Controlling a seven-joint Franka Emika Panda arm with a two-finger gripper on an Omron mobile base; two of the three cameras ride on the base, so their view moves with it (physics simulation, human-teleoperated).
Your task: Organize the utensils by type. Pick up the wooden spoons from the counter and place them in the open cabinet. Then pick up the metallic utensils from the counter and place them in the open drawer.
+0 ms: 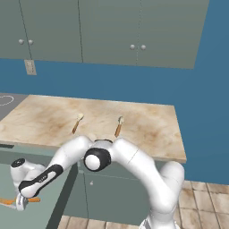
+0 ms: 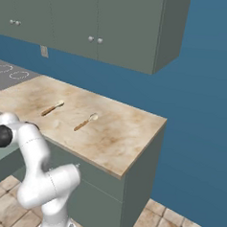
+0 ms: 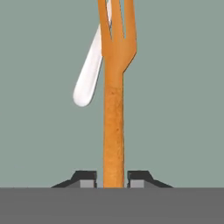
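Wooden spoons on marbled counter

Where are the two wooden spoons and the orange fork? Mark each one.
Left wooden spoon [image 1: 76, 125]: left base view, middle of its handle.
Right wooden spoon [image 1: 118, 128]: left base view, middle of its handle.
Orange fork [image 3: 113, 127]: hand view, middle of its handle.

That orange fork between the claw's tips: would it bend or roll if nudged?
Probably stiff: the orange fork has a dead straight handle. Its flat, broad tines suggest it would slide rather than roll. It overlaps a pale utensil, so a nudge might shift both.
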